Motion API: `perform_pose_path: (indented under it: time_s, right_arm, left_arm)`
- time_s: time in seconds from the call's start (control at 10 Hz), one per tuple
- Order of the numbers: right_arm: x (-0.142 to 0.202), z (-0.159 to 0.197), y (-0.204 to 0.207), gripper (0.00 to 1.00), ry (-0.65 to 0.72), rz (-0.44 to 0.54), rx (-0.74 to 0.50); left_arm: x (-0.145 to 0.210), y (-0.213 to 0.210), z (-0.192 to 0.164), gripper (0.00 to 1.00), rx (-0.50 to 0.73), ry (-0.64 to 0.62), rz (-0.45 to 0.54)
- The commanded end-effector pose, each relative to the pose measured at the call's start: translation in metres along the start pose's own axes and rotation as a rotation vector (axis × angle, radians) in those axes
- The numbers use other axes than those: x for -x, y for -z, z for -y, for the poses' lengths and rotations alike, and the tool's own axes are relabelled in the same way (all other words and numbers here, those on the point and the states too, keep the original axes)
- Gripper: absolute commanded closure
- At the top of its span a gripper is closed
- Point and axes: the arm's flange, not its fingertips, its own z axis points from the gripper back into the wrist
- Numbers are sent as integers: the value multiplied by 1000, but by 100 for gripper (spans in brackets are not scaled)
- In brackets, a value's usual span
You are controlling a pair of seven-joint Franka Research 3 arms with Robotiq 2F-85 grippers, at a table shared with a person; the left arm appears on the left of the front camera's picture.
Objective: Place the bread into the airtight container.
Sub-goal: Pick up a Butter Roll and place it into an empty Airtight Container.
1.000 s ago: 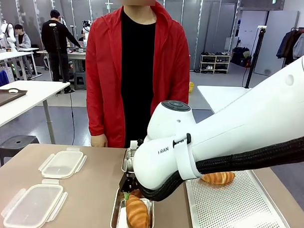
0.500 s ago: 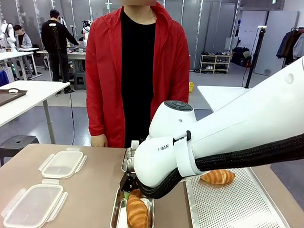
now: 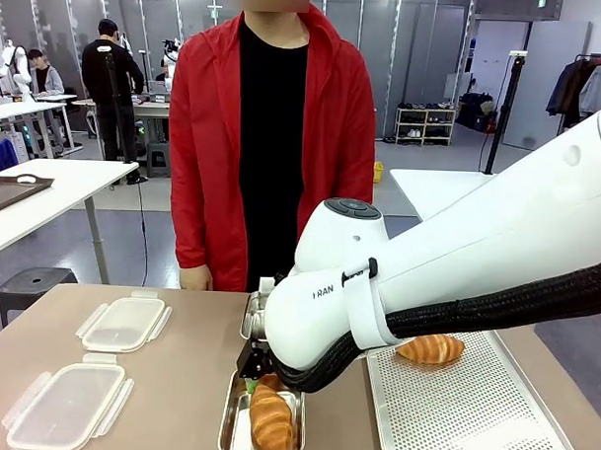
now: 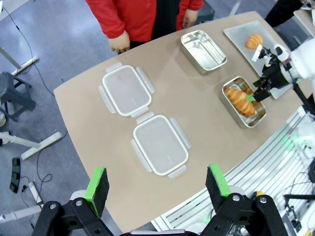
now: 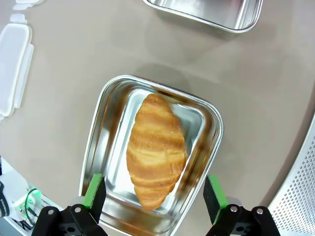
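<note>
I am hovering right claw (image 5: 153, 186), released, straddling the bread (image 5: 156, 150) lying in the steel container (image 5: 98, 147) by the worktop's (image 5: 74, 59) near edge: drop apparently done; left claw (image 4: 157, 179) hanging released, aloft.

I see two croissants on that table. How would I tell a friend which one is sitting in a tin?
On the brown table, find two steel tins in the middle. The croissant lies lengthwise in the nearer tin, below the open right gripper. Its twin sits bare on the perforated tray, and the farther tin is empty.
</note>
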Motion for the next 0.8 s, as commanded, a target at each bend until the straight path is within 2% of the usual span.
perform_pose_path:
  time_s: [0.0, 0.4, 0.7]
  right_arm:
    - [0, -2, 0, 0, 1, 4, 9]
    - [0, 0, 0, 0, 0, 0, 0]
    - [9, -6, -85, 0, -157, 6, -8]
  left_arm:
    - [-2, -2, 0, 0, 4, 6, 2]
    - [-2, -2, 0, 0, 4, 6, 2]
    - [-2, -2, 0, 0, 4, 6, 2]
